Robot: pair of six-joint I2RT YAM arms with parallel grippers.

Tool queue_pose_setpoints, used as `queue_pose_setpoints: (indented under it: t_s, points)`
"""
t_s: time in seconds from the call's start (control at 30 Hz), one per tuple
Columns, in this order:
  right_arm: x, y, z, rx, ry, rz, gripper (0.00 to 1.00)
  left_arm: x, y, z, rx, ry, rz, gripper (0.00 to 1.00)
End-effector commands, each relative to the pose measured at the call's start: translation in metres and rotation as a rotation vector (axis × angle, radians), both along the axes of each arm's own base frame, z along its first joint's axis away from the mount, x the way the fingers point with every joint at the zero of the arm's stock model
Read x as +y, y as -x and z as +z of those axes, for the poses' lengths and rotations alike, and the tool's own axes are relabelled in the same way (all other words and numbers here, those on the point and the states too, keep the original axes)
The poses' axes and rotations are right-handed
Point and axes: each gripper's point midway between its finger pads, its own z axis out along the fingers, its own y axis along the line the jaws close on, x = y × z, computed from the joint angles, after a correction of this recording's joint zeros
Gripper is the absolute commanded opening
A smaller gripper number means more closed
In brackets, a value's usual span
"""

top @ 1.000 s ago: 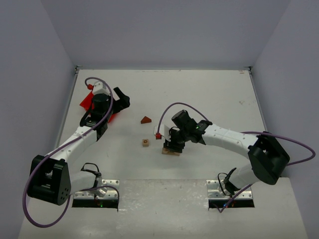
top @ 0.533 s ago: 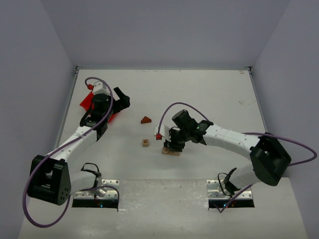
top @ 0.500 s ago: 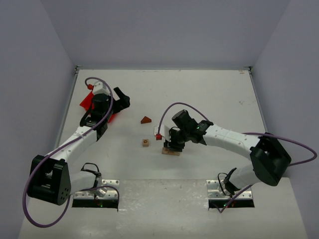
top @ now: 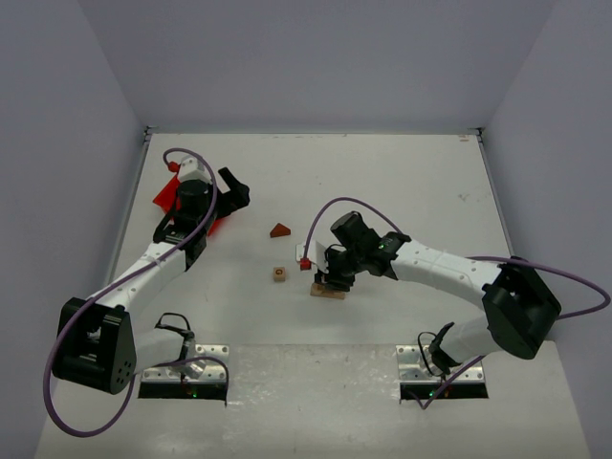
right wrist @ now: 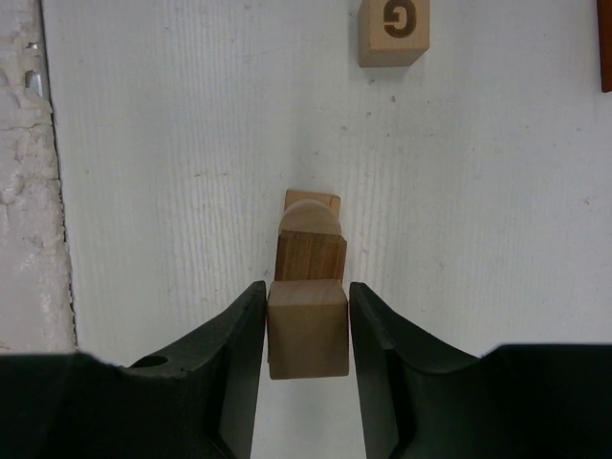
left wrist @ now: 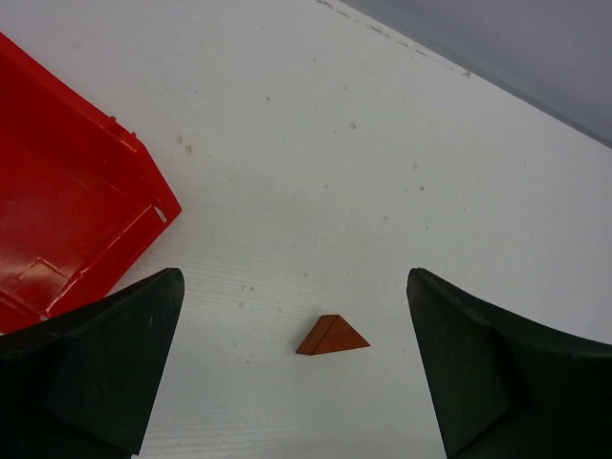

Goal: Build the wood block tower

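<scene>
Your right tool (right wrist: 307,298) pinches the light cube (right wrist: 306,335); let go crooked and it could tip the little stack (right wrist: 311,239) just past it.

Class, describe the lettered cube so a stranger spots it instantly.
On the white table, just left of the right gripper and its small stack, sits a lone pale cube. Unlike the dark triangle beyond it, its top bears a letter.

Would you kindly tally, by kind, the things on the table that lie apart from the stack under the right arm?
Triangular roof piece: 1
Lettered cube: 1
Red bin: 1
Total: 3
</scene>
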Motion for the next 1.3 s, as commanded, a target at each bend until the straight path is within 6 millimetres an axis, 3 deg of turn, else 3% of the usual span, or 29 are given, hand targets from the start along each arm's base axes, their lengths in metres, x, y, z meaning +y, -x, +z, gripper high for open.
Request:
queue_pose_setpoints:
  t_s: [0.0, 1.27]
  points:
    - [0.0091, -0.0055, 0.0134, -0.044, -0.049, -0.001, 0.4, 0.0021, -0.0055, 0.0108, -0.046, 0.002, -0.005, 1.0]
    - [0.0094, -0.0107, 0.0165, -0.037, -0.053, -0.102, 0.4, 0.0021, -0.0047, 0.0127, -0.052, -0.001, -0.008, 1.0]
